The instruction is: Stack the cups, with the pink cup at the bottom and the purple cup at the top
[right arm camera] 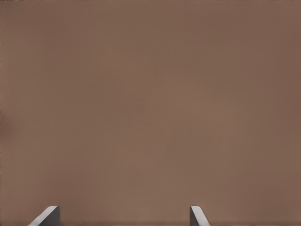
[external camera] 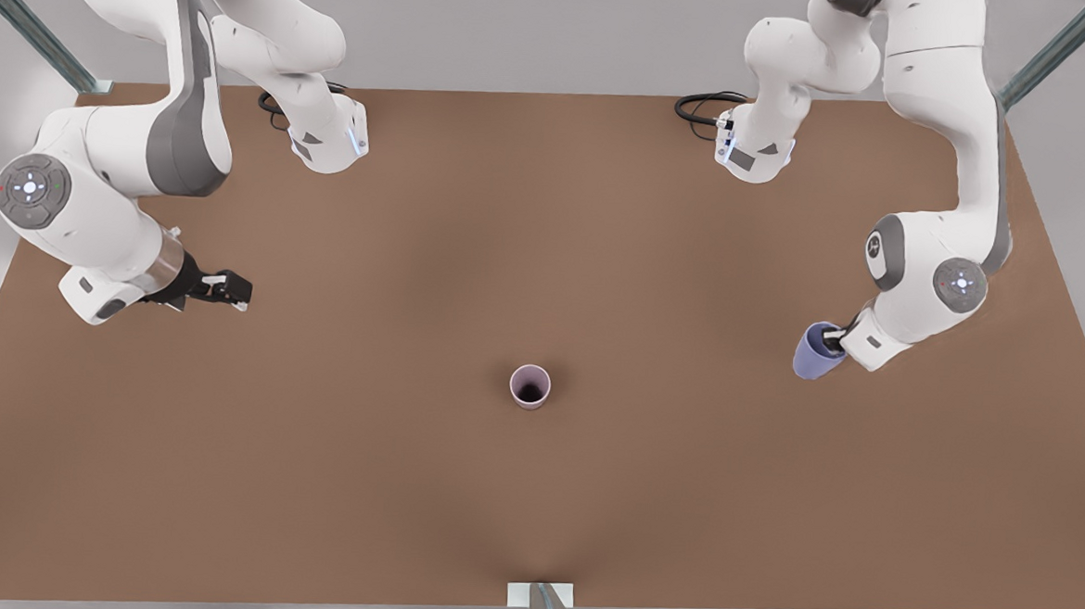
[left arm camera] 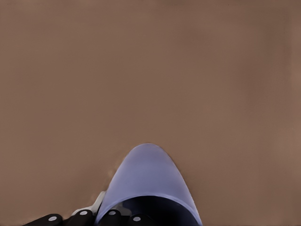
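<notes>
My left gripper (external camera: pixel 836 339) is clamped on the purple cup (external camera: pixel 817 351), tilted at the front view's right so it can travel. The pink cup (external camera: pixel 530 386) stands upright mid-bench (external camera: pixel 403 483), ready as base. My right gripper (external camera: pixel 228 286) waits spread wide, empty.

purple cup (left arm camera: pixel 146 181): rim cut by frame edge | left gripper (external camera: pixel 836 338): jaws hidden behind cup

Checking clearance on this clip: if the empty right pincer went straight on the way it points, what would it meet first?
Most likely just the bare table. The right pincer, open, faces plain brown tabletop in its wrist view; the pink cup sits well off to the side. Depth is uncertain.
</notes>
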### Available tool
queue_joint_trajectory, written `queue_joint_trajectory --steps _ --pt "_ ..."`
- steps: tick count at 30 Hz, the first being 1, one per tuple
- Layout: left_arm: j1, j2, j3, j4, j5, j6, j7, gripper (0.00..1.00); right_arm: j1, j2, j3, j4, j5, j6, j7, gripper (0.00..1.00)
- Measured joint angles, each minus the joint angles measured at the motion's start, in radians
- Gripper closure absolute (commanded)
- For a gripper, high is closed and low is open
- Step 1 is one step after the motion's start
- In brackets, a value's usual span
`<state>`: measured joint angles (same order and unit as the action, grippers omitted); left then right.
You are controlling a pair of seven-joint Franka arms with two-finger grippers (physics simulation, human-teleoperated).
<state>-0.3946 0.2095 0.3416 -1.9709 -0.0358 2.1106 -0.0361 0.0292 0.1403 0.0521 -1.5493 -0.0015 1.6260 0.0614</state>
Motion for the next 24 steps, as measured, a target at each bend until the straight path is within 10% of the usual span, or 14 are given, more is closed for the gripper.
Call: queue_joint_trajectory --steps 5,24 --pt "-0.033 0.177 -0.313 0.404 -0.013 -0.210 -0.634 0.79 0.000 0.001 0.000 0.000 0.000 0.000 0.000 0.00" --pt "-0.240 0.611 -0.403 0.948 -0.063 -0.220 -0.917 0.79 -0.002 0.001 0.000 -0.002 0.000 -0.003 -0.003 0.00"
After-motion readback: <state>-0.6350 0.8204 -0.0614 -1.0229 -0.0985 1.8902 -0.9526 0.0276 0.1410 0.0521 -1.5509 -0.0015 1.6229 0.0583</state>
